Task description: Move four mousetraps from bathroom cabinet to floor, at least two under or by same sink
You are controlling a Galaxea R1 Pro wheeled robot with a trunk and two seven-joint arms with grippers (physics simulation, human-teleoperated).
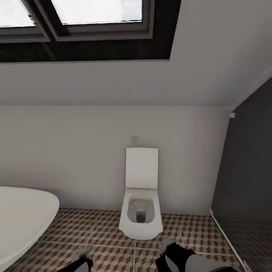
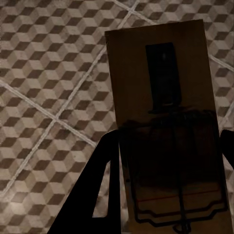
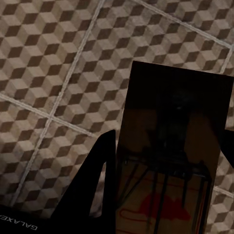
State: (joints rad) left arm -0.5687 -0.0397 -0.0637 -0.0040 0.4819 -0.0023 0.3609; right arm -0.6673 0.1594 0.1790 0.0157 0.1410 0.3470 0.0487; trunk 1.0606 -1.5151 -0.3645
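Note:
A brown wooden mousetrap (image 2: pixel 161 97) with thin wire parts is clamped in my left gripper (image 2: pixel 169 136), whose dark fingers (image 2: pixel 100 190) press on both of its long edges. My right gripper (image 3: pixel 169 134) is shut the same way on a second mousetrap (image 3: pixel 175 112). Both traps hang above the cube-patterned bathroom floor (image 2: pixel 44 73). In the head view the left gripper (image 1: pixel 81 260) and right gripper (image 1: pixel 170 252) sit low at the frame's bottom edge, over the floor (image 1: pixel 102 230). The cabinet and the sink are out of view.
A white toilet (image 1: pixel 141 211) with its lid raised stands against the white wall straight ahead. The white oval bathtub (image 1: pixel 22 219) curves in at the left. A dark wall (image 1: pixel 245 170) closes the right side. A dark-framed window (image 1: pixel 87 26) is overhead.

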